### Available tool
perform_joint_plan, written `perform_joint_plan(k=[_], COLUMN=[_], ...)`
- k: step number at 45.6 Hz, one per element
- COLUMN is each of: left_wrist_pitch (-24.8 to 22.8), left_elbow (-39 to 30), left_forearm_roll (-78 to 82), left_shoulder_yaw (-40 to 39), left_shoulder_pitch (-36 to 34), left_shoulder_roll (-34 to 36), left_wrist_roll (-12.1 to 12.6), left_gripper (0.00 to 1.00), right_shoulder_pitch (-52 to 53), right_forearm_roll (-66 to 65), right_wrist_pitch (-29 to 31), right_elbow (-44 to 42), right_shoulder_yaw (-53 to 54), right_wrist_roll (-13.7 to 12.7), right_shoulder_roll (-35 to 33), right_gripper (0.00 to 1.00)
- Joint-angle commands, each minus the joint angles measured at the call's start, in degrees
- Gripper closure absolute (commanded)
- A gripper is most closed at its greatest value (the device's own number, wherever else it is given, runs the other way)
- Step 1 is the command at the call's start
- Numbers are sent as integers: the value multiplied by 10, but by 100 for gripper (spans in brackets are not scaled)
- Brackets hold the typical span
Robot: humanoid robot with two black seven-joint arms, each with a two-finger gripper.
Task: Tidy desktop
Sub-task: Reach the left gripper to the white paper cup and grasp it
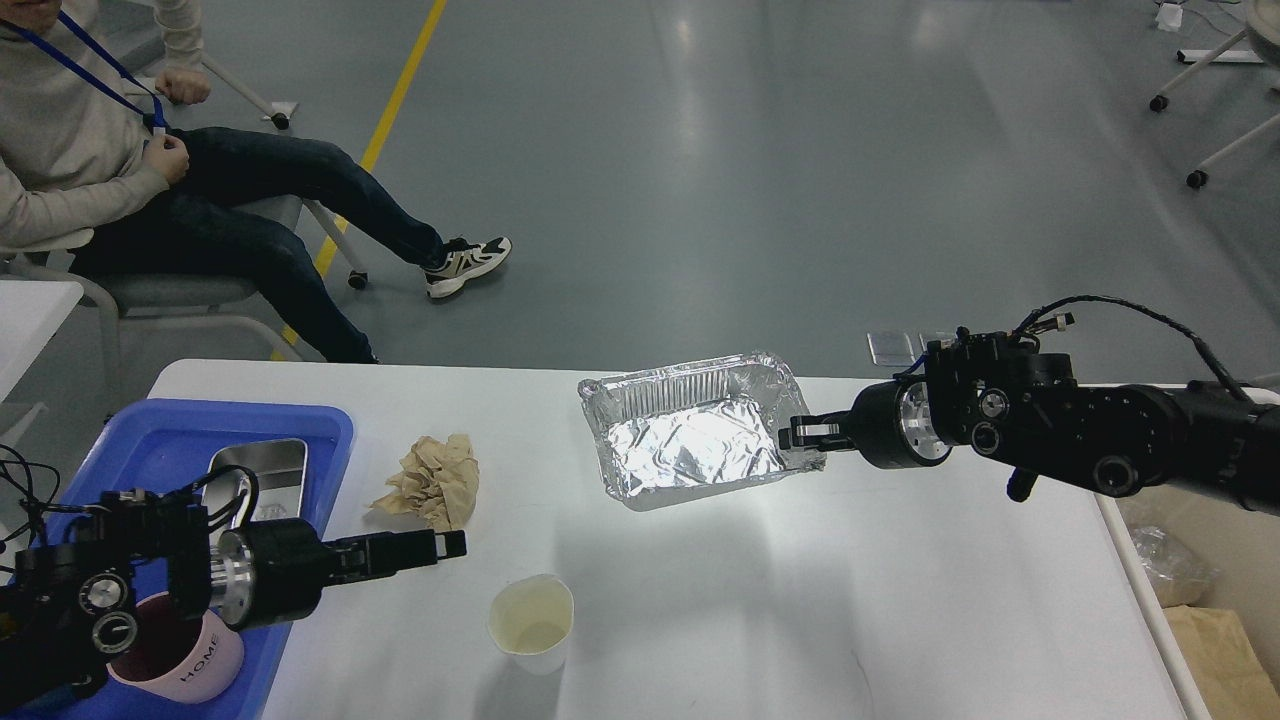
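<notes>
The white desktop (800, 600) holds a crumpled brown paper (430, 485) and a white paper cup (532, 622) with a pale inside. My right gripper (805, 436) is shut on the right rim of a silver foil tray (690, 440) and holds it tilted a little above the desktop, with its shadow beneath. My left gripper (440, 546) reaches in low from the left, just below the crumpled paper and up-left of the cup. It is seen side-on, so its fingers cannot be told apart.
A blue tray (150, 430) at the left edge holds a steel box (255, 475) and a pink mug (195, 665). A person sits on a chair (150, 200) beyond the table's far left corner. Brown bags (1215, 640) lie right of the table.
</notes>
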Motion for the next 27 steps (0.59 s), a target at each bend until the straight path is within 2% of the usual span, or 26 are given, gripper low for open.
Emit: perform_joint_plan(k=[1,10,17,22,27], left_wrist_pitch=[1,16,17,16,17], left_elbow=[24,42,46,58,61], left_forearm_roll=[18,21,20,21,21], left_shoulder_yaw=[24,55,57,57,57], left_shoulder_pitch=[-6,-5,-5,-5,-4], left_shoulder_roll=[-33,-52,-80,-93,-101], left_wrist_roll=[6,35,37,40,40], left_gripper=[14,26,44,52,55], right_shoulder_pitch=[-1,-1,-3,-2,-2], right_forearm_roll=[0,1,1,1,1], right_wrist_pitch=[0,0,0,0,0], right_elbow=[0,1,1,1,1], right_shoulder_yaw=[0,1,1,1,0], right_wrist_roll=[1,3,3,4,4], right_shoulder_roll=[-1,-5,-4,-4,-4], right_gripper=[100,100,100,100,100])
